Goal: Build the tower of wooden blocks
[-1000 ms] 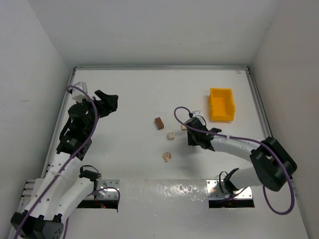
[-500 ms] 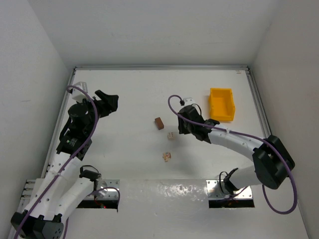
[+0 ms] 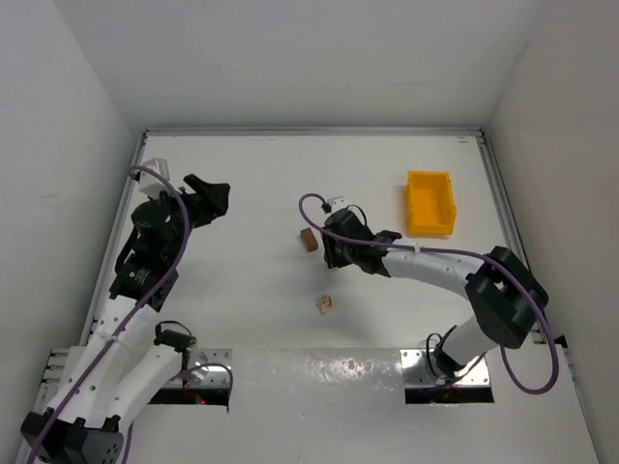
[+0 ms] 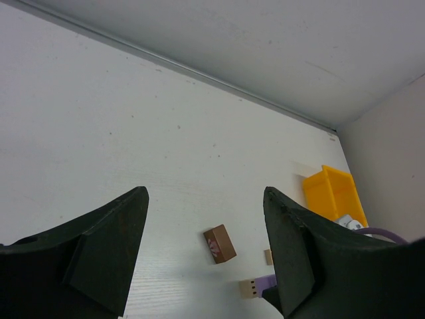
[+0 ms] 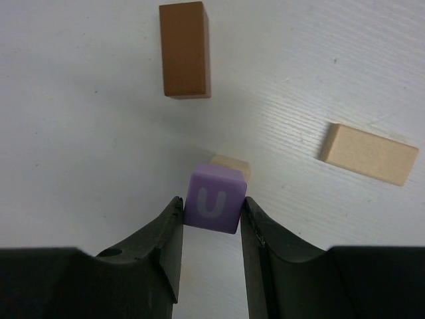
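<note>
My right gripper (image 5: 211, 207) is shut on a purple cube (image 5: 212, 199) marked "U". The cube partly covers a pale tan dotted block (image 5: 232, 164); I cannot tell whether they touch. In the top view the right gripper (image 3: 334, 253) hides that block. A dark reddish-brown block (image 3: 309, 240) lies just to its left and also shows in the right wrist view (image 5: 185, 50). A flat pale tan block (image 5: 369, 154) lies to the right. A pale block with pink marks (image 3: 324, 304) lies alone nearer the arms. My left gripper (image 3: 208, 198) is open and empty at the far left.
A yellow plastic bin (image 3: 430, 203) stands at the back right. The left wrist view shows the brown block (image 4: 220, 244), the dotted block (image 4: 248, 288) and the bin (image 4: 335, 193) ahead. White walls enclose the table on three sides.
My right gripper has moved left across the table with the purple cube and now sits over the dotted block, next to the brown block. The left arm has not moved.
</note>
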`<state>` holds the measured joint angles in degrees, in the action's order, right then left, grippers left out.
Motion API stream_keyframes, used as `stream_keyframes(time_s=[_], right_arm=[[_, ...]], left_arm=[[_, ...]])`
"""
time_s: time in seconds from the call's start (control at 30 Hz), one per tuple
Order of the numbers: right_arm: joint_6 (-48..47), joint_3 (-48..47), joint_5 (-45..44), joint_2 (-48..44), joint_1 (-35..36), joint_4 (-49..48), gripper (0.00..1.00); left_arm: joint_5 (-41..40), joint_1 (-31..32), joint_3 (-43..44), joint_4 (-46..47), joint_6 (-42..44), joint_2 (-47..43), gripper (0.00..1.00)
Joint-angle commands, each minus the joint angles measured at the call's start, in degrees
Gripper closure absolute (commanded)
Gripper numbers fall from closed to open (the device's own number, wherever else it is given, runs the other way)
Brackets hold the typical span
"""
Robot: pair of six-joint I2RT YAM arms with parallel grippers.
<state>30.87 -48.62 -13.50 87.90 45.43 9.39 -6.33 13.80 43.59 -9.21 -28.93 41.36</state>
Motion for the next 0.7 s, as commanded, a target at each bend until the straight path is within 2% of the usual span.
stream_keyframes(time_s=[0.0, 0.67], right_arm=[[0.4, -3.0, 1.2, 0.6, 0.8, -2.0, 0.66], [-0.5, -3.4, -1.2, 3.1, 1.2, -1.0, 0.66]], left_arm=[[0.4, -0.4, 0.4, 2.4, 0.0, -0.8, 0.33], [0.5, -0.4, 0.4, 2.4, 0.0, -0.6, 0.33]])
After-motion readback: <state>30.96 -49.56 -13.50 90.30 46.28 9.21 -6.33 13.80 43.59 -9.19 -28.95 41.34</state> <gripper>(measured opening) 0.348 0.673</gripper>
